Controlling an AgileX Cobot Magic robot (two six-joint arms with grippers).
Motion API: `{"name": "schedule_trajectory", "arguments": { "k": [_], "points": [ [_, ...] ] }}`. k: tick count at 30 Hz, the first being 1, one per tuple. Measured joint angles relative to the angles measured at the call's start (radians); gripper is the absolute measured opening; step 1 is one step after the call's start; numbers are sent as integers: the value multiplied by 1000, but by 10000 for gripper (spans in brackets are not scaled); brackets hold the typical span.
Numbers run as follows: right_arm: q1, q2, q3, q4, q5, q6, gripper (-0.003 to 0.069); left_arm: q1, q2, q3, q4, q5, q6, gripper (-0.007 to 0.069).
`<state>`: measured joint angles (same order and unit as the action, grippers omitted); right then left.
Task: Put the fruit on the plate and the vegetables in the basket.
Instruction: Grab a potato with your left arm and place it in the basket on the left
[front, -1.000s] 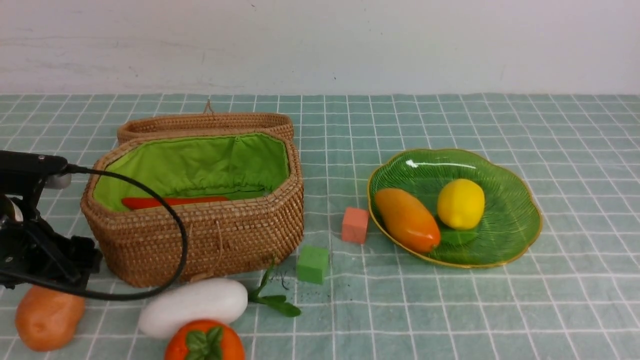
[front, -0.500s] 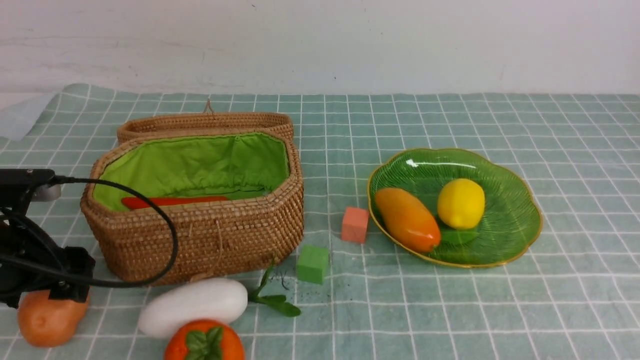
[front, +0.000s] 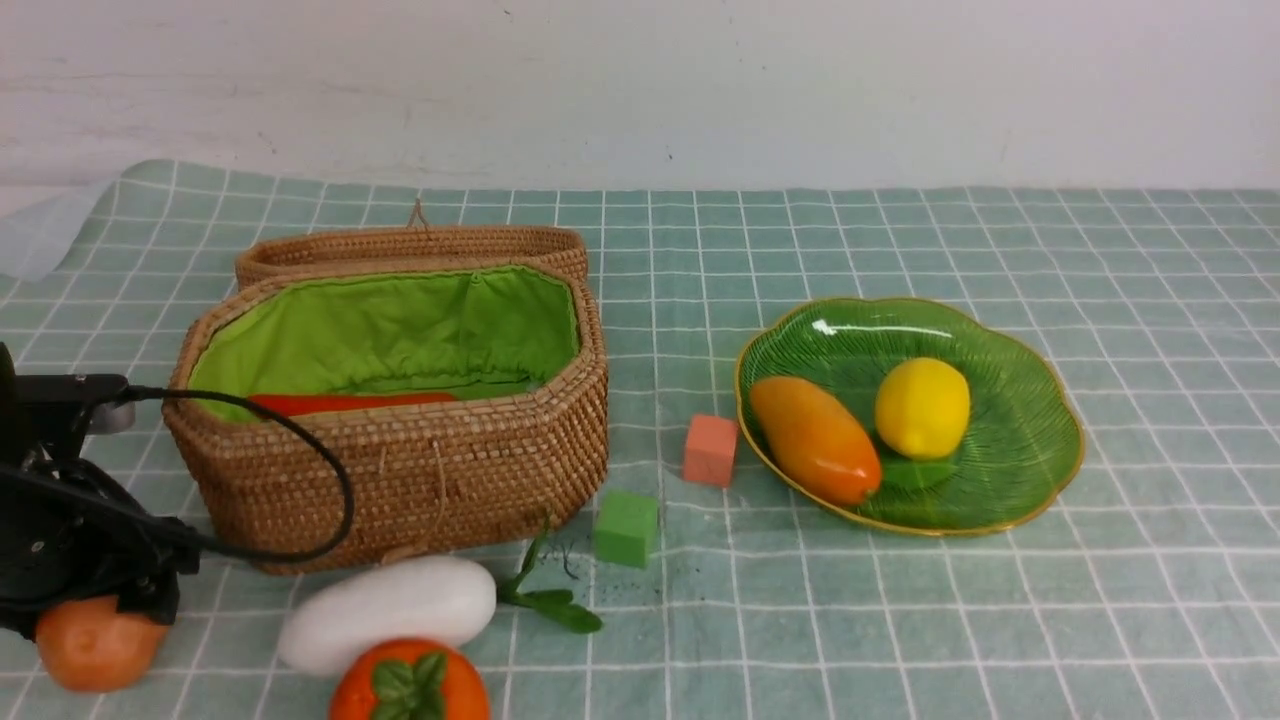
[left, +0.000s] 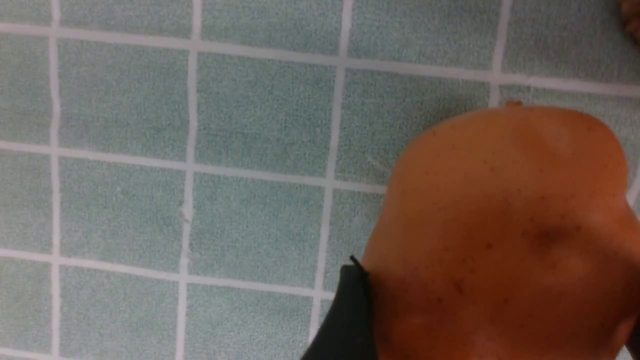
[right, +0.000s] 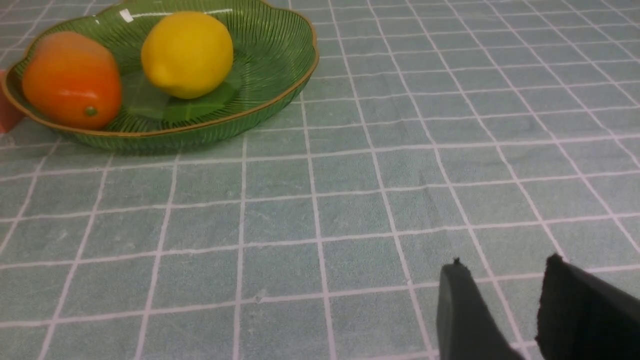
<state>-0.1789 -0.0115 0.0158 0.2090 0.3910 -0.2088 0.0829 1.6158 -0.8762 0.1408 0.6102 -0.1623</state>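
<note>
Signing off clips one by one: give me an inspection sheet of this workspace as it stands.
Surface: teal checked cloth, back left corner turned up.
Job's things: mango and lemon on the plate; red pepper in the basket, lid open; potato, white radish and persimmon on the cloth, front left.
Clutter: orange cube and green cube between basket and plate.
Grippers: left gripper jaws wide, astride the potato; right gripper jaws apart, empty, above bare cloth.
Cables: black cable loops across the basket's front.
Surroundings: white wall behind; nothing else seen.
</note>
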Motion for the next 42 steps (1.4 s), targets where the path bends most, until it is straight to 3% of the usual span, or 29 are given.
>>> {"name": "schedule_trajectory", "arguments": {
  "k": [17, 31, 37, 39, 42],
  "points": [
    [0, 0, 0, 0, 0, 1, 240, 0, -52, 0, 17, 66, -13, 601],
    [0, 0, 0, 0, 0, 1, 240, 0, -400, -63, 13, 162, -15, 601],
    [0, 0, 0, 0, 0, 1, 240, -3, -417, -238, -146, 184, -14, 601],
    [0, 0, 0, 0, 0, 1, 240, -34, -382, -313, -273, 183, 14, 601],
    [0, 0, 0, 0, 0, 1, 240, -117, -286, -391, -350, 172, 93, 601]
  ]
}}
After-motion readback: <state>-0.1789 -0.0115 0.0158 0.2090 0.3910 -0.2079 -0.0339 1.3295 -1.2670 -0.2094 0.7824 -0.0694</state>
